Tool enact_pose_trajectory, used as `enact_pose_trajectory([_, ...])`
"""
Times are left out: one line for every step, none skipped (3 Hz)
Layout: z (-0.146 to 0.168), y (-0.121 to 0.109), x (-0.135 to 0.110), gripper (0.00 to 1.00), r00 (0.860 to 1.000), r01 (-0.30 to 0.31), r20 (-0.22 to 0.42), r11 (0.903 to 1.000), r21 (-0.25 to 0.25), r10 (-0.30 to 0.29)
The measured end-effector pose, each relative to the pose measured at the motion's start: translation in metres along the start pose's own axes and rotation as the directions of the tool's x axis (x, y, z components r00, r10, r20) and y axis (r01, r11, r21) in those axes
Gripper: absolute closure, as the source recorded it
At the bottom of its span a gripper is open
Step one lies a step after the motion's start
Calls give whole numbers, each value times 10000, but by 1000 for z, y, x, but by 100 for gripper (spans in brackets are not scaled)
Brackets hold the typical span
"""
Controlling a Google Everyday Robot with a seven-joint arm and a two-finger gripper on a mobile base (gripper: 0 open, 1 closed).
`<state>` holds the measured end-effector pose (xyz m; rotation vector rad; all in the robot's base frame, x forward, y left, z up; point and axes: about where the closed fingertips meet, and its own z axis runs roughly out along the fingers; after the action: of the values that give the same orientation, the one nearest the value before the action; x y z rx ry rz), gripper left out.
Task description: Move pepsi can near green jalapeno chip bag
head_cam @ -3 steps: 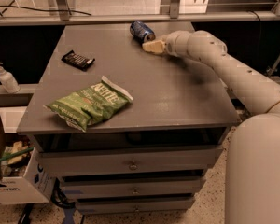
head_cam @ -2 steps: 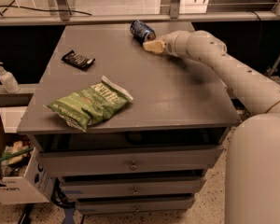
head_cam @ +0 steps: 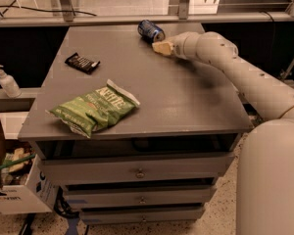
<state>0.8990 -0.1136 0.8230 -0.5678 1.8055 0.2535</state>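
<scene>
1. One pepsi can (head_cam: pixel 151 31) lies on its side near the desk's (head_cam: pixel 186 102) far edge, upper centre of the frame.
2. One green jalapeno chip bag (head_cam: pixel 94 108) lies flat near the desk's front-left corner, lower left of centre, well apart from the can.
3. One small black packet (head_cam: pixel 82 63) lies near the left edge, between the can and the bag but off to the left.
4. One end effector (head_cam: pixel 161 47) sits just right of and below the can, its tip next to it; whether its fingers are open or closed cannot be told.
5. Compared with a second ago, the can, bag, packet and arm keep the same places.
6. A broad bare stretch of desk lies between can and bag.
7. Off the desk at left stand one pump bottle (head_cam: pixel 7 82) and one cardboard box (head_cam: pixel 14 190).
</scene>
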Motion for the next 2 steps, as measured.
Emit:
enact_pose_trajectory([0, 0, 0, 13, 10000, -3, 1, 10000, 1, 3])
enact_pose_trajectory([0, 0, 0, 0, 10000, -5, 3, 10000, 1, 5])
